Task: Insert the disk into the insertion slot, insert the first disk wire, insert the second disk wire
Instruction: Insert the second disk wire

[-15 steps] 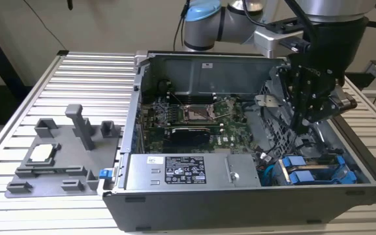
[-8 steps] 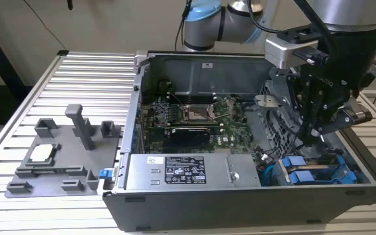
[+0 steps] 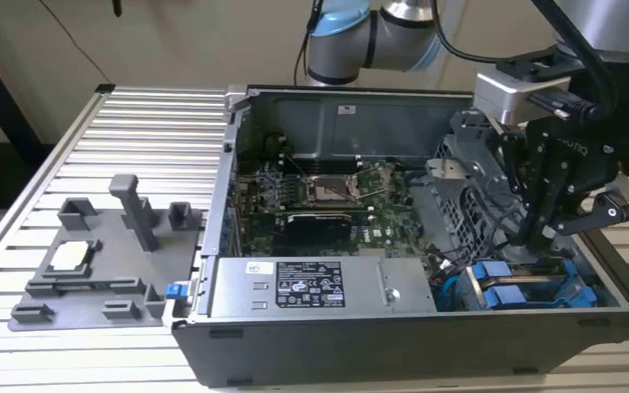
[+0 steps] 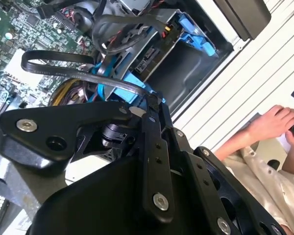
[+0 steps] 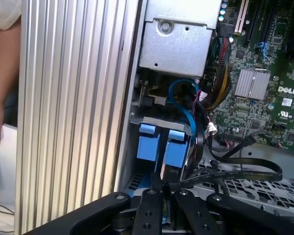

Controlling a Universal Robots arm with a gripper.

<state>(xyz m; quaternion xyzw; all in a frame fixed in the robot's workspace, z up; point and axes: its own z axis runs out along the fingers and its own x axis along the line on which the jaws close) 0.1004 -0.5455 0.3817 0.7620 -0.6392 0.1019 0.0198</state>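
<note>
Closest to the lens in both wrist views you see the black linkage of the hand (image 4: 152, 100), its fingers drawn together and clenched on a flat black cable (image 4: 54, 68). Note that the cable loops away from the fingertips over the perforated metal of the drive cage (image 5: 264, 193).

Locate the disk (image 5: 175, 151) seated in that cage. Its blue carrier front faces upward, just beside the fingertips. A second blue-fronted drive (image 5: 148, 144) sits a small gap away from it, on the side nearer the case wall.

In the exterior view, you find the hand lowered into the open computer case (image 3: 402, 344) at the exterior view's right, directly over the two blue fronts. The power supply (image 3: 320, 286) lies next to the cage, with the motherboard (image 3: 314, 196) behind it.

On the ribbed tabletop (image 3: 140, 123), well apart from the case, rests a grey fixture plate (image 3: 96, 270). A person's sleeve (image 4: 264, 171) shows beyond the tabletop edge.
</note>
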